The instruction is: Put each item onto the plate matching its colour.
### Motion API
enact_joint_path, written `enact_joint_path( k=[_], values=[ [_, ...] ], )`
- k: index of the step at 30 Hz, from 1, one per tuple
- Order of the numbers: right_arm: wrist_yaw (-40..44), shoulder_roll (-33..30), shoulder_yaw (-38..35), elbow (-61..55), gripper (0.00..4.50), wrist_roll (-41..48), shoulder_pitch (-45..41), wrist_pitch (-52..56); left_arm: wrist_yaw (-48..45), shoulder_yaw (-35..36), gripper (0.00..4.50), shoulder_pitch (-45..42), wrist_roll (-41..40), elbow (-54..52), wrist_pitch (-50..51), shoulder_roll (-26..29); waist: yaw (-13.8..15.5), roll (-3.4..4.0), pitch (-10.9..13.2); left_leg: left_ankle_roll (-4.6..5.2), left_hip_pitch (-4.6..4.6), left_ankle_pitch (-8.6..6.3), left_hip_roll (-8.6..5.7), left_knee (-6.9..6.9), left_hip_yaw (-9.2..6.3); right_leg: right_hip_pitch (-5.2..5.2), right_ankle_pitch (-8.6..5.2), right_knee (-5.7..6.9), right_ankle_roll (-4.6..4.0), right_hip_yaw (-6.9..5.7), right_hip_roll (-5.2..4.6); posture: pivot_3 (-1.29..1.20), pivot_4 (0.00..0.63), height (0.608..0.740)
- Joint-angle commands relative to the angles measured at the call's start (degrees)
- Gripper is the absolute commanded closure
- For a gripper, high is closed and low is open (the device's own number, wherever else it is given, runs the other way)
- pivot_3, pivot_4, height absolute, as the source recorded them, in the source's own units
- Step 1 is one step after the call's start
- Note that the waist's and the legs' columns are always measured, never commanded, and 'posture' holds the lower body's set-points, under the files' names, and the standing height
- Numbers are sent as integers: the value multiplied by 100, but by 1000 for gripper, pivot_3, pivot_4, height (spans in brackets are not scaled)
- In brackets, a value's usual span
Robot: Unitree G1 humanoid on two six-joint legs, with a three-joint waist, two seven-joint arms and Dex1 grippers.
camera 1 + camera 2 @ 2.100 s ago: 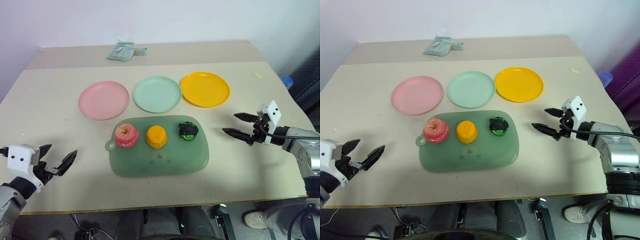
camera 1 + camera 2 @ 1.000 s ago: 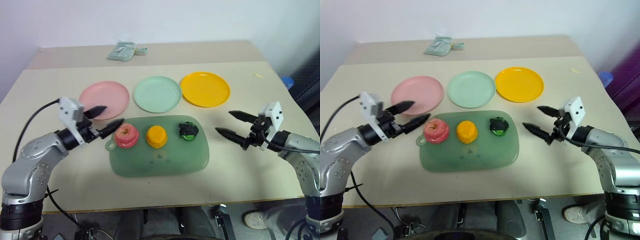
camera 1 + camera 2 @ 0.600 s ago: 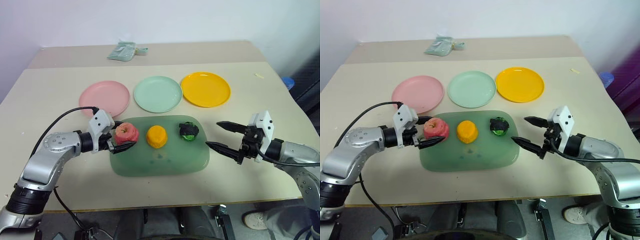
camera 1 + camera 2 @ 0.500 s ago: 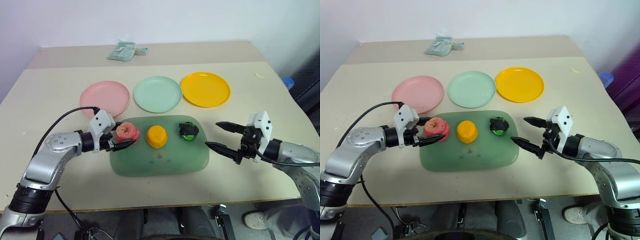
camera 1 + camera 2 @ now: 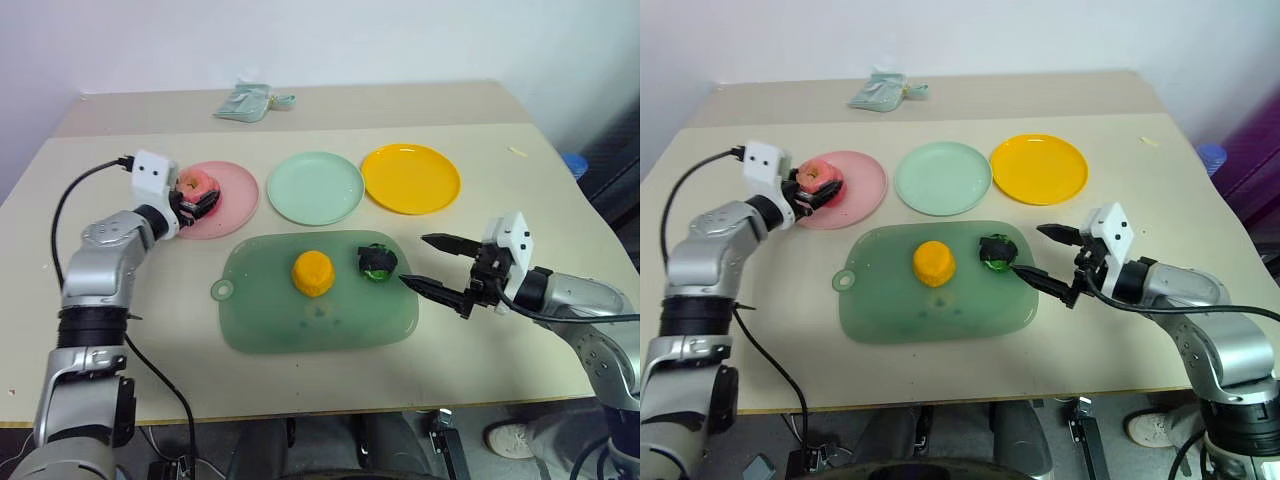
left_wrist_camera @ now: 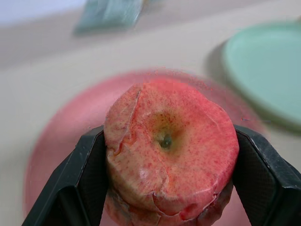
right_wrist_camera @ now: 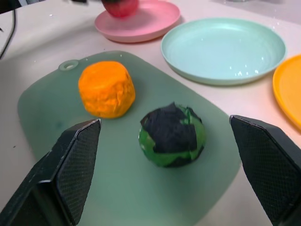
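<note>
The left tool [image 5: 196, 203] grasps the pink-red apple [image 5: 196, 187] between its two black fingers, holding it over the pink plate [image 5: 226, 200] at the far left of the surface [image 5: 100, 260]; whether the apple touches the plate I cannot tell. The right tool [image 5: 432, 264] is released, fingers spread wide, just right of the dark green vegetable [image 5: 377, 262]. That vegetable and the orange fruit [image 5: 313, 273] sit side by side on the translucent green board [image 5: 330, 325] in the middle. Beyond the board lie the mint green plate [image 5: 315, 188] and, to its right, the yellow-orange plate [image 5: 411, 178], both bare. A pale green cloth bundle [image 5: 247, 101] rests at the far edge.
</note>
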Motion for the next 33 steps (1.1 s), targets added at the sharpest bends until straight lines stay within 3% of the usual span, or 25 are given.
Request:
enact_joint_path(
  k=[1,6,11,18,24,27,29,33],
  values=[
    [-180,122,168,-153,0,98,-375,158,145,117,75,-343,143,190,-328,16,-3,-4,2,-1,-1,0,2,0,-2,-2,0,2,0,0,1,0,150,740],
    [-704,536,1115,-378,0,-425,-1015,298,-46,567,75,-202,-143,-193,-746,90,-15,-3,2,-2,-3,1,7,-2,1,-10,0,6,-1,2,-2,0,150,740],
    [-1134,1133,2054,-100,0,-1179,-1543,182,-491,784,75,632,-273,-1390,-1016,412,-27,-2,1,-6,-7,3,15,-8,8,-21,0,8,-1,4,-13,0,150,740],
    [-1232,1621,2758,472,0,-1537,-1987,764,-1930,814,75,3094,-1269,-4016,-500,886,10,-7,-1,-8,-8,4,7,-7,2,-13,0,3,-1,-3,-37,0,150,740],
    [-1265,1769,3008,753,0,-1819,-2066,979,-2219,935,75,4394,-1676,-4981,-274,951,16,-4,0,-8,-6,3,11,-12,-5,-10,-1,2,-5,-7,-46,0,150,740],
    [-1279,1917,2857,753,830,-1760,-2178,1014,-2318,866,0,4713,-1681,-5214,-316,963,-8,-4,0,-7,-2,3,10,-12,-2,-7,-1,1,-5,-8,-37,0,150,740],
    [-1346,1984,2619,733,1637,-1702,-2296,1076,-2351,808,0,4833,-1665,-5314,-362,957,-17,-1,1,-7,-2,3,10,-12,0,-9,-1,1,-5,-8,-33,0,150,740],
    [-1879,2077,1813,1235,1773,-1780,-2758,1122,-2421,624,0,4926,-1681,-5567,-416,903,-6,-1,1,-7,-3,3,10,-12,1,-8,0,1,-4,-8,-29,0,150,740]
  ],
)
